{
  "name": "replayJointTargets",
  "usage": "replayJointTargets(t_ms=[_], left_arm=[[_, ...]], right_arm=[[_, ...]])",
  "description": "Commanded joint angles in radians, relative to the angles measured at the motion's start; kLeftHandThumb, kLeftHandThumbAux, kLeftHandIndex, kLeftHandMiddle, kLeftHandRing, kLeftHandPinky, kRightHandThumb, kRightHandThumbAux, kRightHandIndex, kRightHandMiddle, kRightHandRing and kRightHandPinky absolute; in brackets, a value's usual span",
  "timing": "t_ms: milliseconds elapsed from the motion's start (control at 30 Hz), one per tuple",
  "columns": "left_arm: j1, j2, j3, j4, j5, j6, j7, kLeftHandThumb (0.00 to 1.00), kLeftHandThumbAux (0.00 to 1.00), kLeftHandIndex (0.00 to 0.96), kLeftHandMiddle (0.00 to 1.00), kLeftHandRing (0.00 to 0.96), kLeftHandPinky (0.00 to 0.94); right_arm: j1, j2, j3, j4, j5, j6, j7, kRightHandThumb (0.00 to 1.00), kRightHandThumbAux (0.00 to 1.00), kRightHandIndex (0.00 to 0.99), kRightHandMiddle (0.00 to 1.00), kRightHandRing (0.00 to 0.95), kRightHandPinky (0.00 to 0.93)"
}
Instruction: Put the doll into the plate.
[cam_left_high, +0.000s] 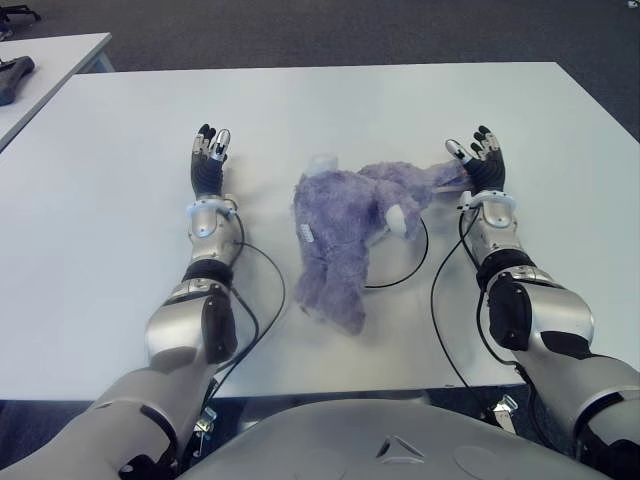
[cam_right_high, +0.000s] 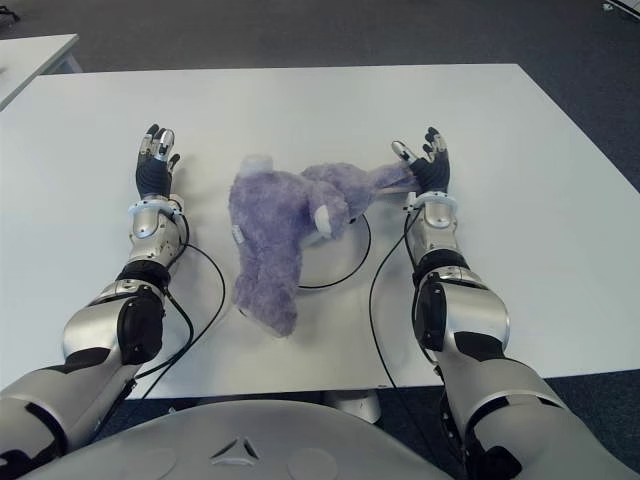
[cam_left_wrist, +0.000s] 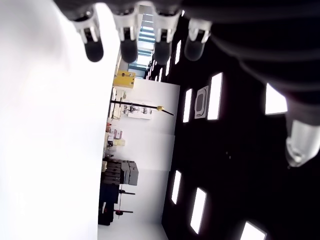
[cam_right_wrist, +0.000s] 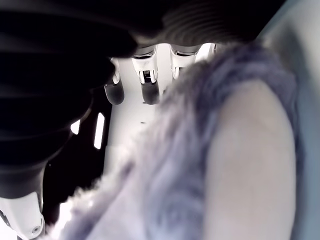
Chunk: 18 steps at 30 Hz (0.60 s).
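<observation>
You have a fuzzy lavender-purple doll (cam_left_high: 340, 225) with paler, whitish patches on its ear and at its top tuft, lying on a plain white table (cam_left_high: 320, 110). At its 4 o'clock a thin black rim marks the white plate (cam_left_high: 405, 272) beneath it. Your left hand (cam_left_high: 208, 160) and right hand (cam_left_high: 478, 160) are black with silver-white finger segments; the forearms are silver-grey with black joints and black cables. The floor (cam_left_high: 300, 30) is dark grey.

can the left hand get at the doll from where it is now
Probably yes. The left hand shows open beside the purple doll, on its left, with only bare white table between them. The right hand is at the doll's far side, so it blocks nothing.
</observation>
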Motion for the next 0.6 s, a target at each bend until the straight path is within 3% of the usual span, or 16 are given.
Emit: replayJointTargets(t_ms=[33,600], left_arm=[[0.252,-0.116,0.012,0.148,-0.027,0.007,-0.006,0.0,0.509,0.024,0.068,0.042,0.012],[0.251,-0.119,0.02,0.15,-0.034,0.005,-0.012,0.0,0.525,0.03,0.073,0.048,0.021]], right_arm=[[0.064,0.169,0.045,0.079,-0.027,0.099,0.073,0.0,0.663,0.054,0.052,0.032,0.038],[0.074,0.216,0.057,0.079,-0.043,0.086,0.06,0.0,0.671,0.06,0.06,0.043,0.052]])
